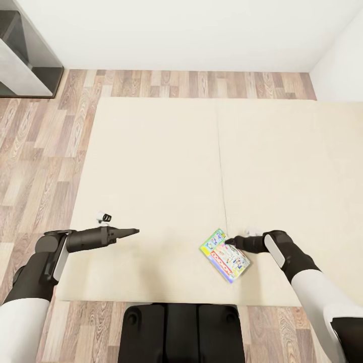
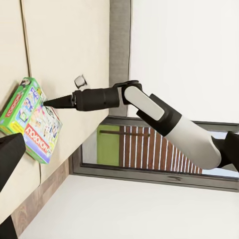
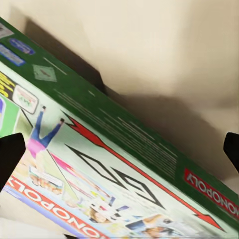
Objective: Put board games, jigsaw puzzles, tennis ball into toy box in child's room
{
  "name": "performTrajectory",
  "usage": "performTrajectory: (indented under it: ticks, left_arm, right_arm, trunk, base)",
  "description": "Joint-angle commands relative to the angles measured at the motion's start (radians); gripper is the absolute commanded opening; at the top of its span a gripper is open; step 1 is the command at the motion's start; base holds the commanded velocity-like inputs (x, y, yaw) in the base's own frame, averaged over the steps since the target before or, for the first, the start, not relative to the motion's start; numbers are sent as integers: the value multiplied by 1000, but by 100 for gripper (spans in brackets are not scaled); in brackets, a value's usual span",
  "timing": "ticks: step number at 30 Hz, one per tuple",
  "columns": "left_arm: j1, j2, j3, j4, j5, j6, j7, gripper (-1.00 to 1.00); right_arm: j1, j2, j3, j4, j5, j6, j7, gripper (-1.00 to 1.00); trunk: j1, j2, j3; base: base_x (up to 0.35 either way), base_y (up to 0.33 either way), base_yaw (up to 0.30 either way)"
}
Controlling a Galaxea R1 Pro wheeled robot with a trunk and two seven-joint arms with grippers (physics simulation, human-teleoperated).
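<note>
One board game, a flat green and blue box printed "MONOPOLY", lies on the beige bed near its front edge. My right gripper is open at the box's right edge. In the right wrist view the box spans the picture between the two fingertips, which sit wide apart. Whether they touch it I cannot tell. My left gripper hovers over bare mattress to the box's left, open and holding nothing. The left wrist view shows the box with the right gripper at its edge.
Wood-plank floor surrounds the bed on the left and far side. A dark grey shelf unit stands at the far left against the white wall. My black base is at the bed's front edge. A seam divides the mattress.
</note>
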Motion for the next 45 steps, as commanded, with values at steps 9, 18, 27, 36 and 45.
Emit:
performTrajectory:
  ticks: [9, 18, 27, 36, 45]
  left_arm:
    - [0, 0, -1, 0, -1, 11, -4, 100]
    - [0, 0, 1, -1, -1, 13, -4, 100]
    - [0, 1, 1, 0, -1, 12, -4, 100]
    - [0, 1, 1, 0, -1, 12, -4, 100]
    - [0, 3, 4, -1, -1, 13, -4, 100]
  right_arm:
    - [0, -1, 4, 12, 5, 46, 4, 100]
    - [0, 2, 5, 14, 4, 52, 8, 100]
    - [1, 40, 5, 36, 2, 60, 15, 100]
    - [1, 58, 4, 57, -2, 97, 17, 100]
    - [1, 61, 1, 79, -11, 99, 20, 100]
  trunk:
    - [1, -2, -1]
    - [1, -2, -1]
    - [1, -2, -1]
    - [1, -2, -1]
    - [1, -2, -1]
  base:
    - [0, 0, 0]
    - [0, 0, 0]
    - [0, 0, 0]
    - [0, 0, 0]
    - [0, 0, 0]
